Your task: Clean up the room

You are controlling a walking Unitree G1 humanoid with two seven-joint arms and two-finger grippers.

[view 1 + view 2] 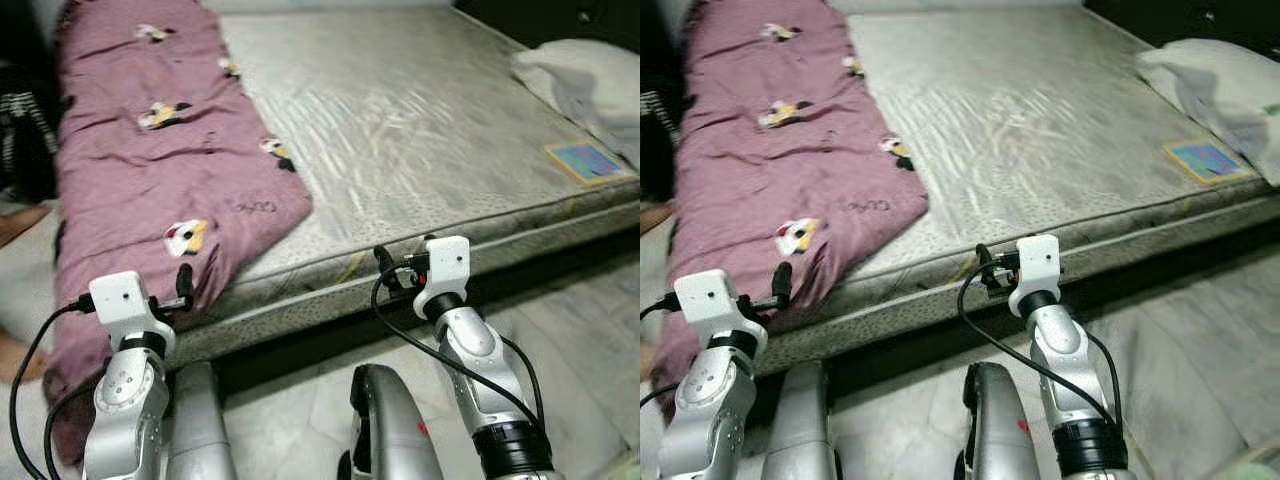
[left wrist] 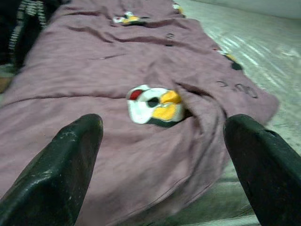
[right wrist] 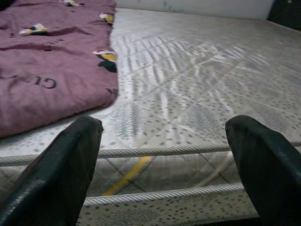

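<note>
**Both grippers held wide at the edge of the bed**

A purple blanket [image 1: 150, 170] lies along the robot's left side of the mattress [image 1: 420, 120], crumpled, with small cartoon patches on it (white, yellow and red). Its near end hangs over the mattress edge toward the floor [image 1: 570, 330].

The left gripper [image 2: 162, 165] is raised just in front of that draped end, its fingers [image 2: 61, 165] spread wide apart and holding nothing; one patch sits between them in the left wrist view.

The right gripper [image 3: 164, 165] is raised before the bare mattress edge, near the blanket's corner, its fingers [image 3: 263, 165] also spread wide and empty. The mattress is grey, quilted, with corded piping along its side.

At the far right of the bed a white pillow [image 1: 590, 80] rests on the mattress, and just beside it lies a small flat blue-and-yellow card [image 1: 588, 160].
</note>
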